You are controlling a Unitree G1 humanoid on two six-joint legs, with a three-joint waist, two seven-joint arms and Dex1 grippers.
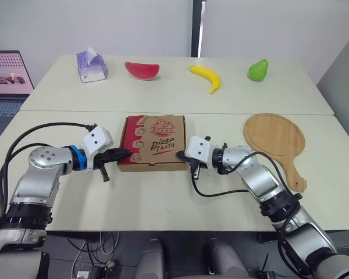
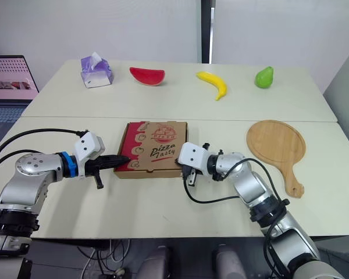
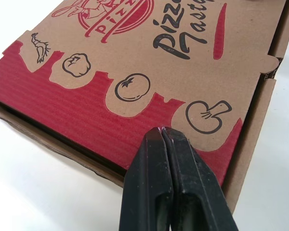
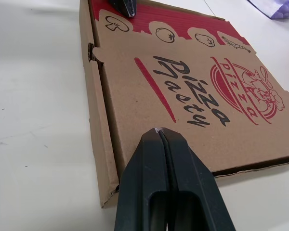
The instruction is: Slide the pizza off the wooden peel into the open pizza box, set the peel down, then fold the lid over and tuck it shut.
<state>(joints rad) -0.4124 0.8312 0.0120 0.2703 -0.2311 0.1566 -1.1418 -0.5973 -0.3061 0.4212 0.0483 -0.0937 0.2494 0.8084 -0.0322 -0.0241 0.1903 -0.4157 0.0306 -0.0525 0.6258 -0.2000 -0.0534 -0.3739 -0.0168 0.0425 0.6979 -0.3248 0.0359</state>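
The pizza box (image 1: 153, 142) lies with its lid folded down, brown cardboard with red print and "Pizza Tasty" on top. My left gripper (image 1: 127, 153) is shut, its tips resting on the lid's front left corner (image 3: 161, 130). My right gripper (image 1: 180, 154) is also shut, its tips pressing on the lid's front right edge (image 4: 158, 130). The left fingertip (image 4: 125, 6) shows at the far corner in the right wrist view. The round wooden peel (image 1: 277, 139) lies bare on the table to the right of the box, handle toward me.
Along the far table stand a purple tissue pack (image 1: 91, 65), a red watermelon slice (image 1: 142, 70), a banana (image 1: 207, 77) and a green pear (image 1: 257, 70). A laptop (image 1: 7, 78) sits at the far left. Black cables trail from both arms.
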